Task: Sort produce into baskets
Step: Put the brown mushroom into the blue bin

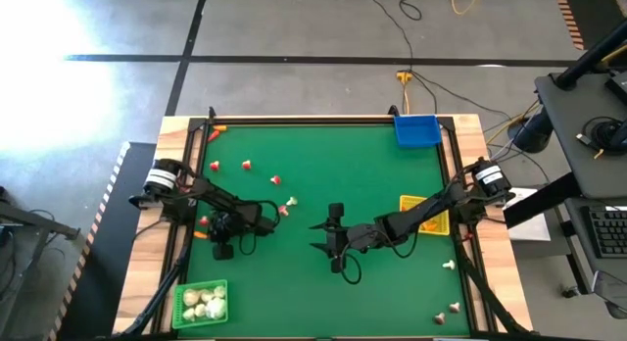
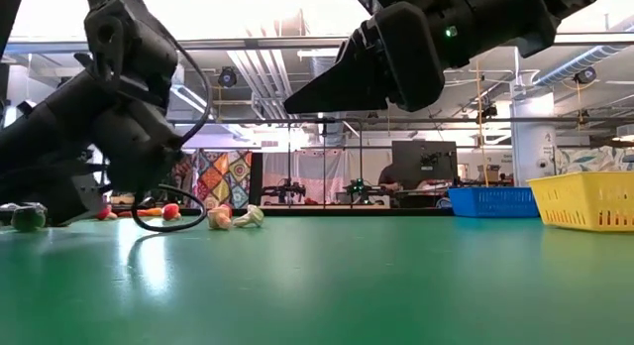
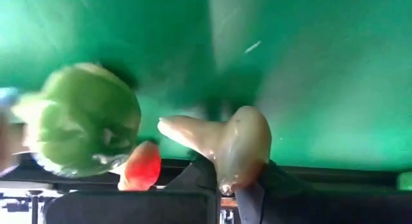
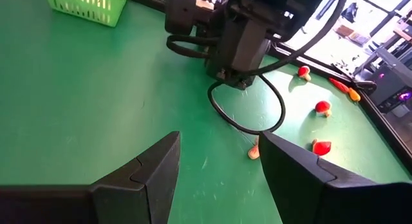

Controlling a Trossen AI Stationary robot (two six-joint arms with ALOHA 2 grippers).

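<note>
A whitish garlic-like bulb sits pinched between the pressed-together fingers of the left tool, low over the left half of the green tabletop; in the left wrist view its tapered stem points sideways, across the fingers, with a red piece just beside it; the green basket, already holding several pale bulbs, lies toward the near left corner, close to this tool, so the left arm is clearly the nearer one for the drop, I judge; the right tool hovers spread and empty near the tabletop's middle; beyond it loose red-and-white pieces remain; the yellow basket and blue basket stand on the right side.
</note>
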